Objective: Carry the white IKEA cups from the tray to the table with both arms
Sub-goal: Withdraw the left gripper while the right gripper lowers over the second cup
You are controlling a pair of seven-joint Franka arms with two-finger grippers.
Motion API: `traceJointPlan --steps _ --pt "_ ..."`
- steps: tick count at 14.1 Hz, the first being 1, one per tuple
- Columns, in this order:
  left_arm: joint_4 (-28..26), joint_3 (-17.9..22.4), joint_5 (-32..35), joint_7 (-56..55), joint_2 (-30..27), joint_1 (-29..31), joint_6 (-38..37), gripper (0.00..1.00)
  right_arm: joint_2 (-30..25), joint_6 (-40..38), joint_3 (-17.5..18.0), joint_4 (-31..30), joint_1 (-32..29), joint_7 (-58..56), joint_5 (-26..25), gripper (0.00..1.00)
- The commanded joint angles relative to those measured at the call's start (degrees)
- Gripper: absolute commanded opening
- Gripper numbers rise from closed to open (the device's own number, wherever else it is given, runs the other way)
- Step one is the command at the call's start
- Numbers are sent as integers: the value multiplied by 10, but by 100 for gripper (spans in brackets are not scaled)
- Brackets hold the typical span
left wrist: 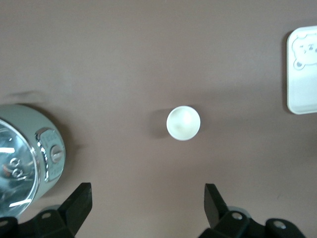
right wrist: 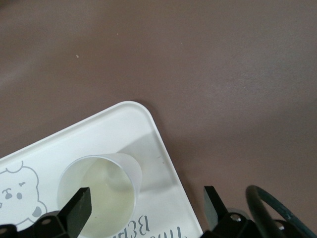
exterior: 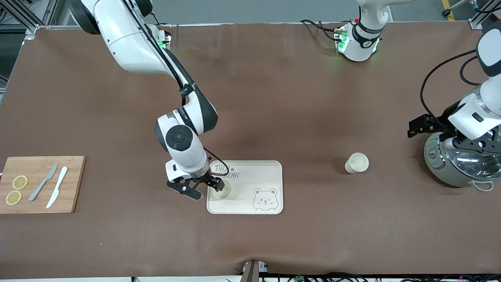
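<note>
R gripper, jaws spread, empty, sits low over the tray w/ the upright cup off toward one finger, not centred btwn; other cup on table, L gripper spread, moving high above.

My front camera looks down across the table; both wrist cameras look straight down, sharing the tray.

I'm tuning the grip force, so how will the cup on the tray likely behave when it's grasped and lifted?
The cup on the tray looks small and empty, so probably light. Its smooth, tapered wall may slip in the open right gripper. Standing upright and narrow, it could tip if one finger touches first.
</note>
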Motion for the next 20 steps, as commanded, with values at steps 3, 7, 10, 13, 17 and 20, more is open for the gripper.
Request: traceJointPlan --steps 3,7,10,13,17,20 --pt "-2 36 -10 6 -24 -28 -20 100 27 7 -7 27 11 11 -12 100" --pt "-1 26 -44 5 -60 -33 -36 100 37 9 -7 27 11 12 -23 100" --pt "15 -7 -4 44 -61 -35 -23 100 44 20 -7 26 13 12 -25 100" --pt "16 -14 7 47 -59 -35 -14 100 48 27 -7 26 15 12 -25 100" --pt "11 -24 23 49 -56 -33 -6 100 48 32 -7 26 16 12 -25 100" --pt "7 -39 23 44 -58 -29 -14 100 49 34 -7 26 17 12 -25 100"
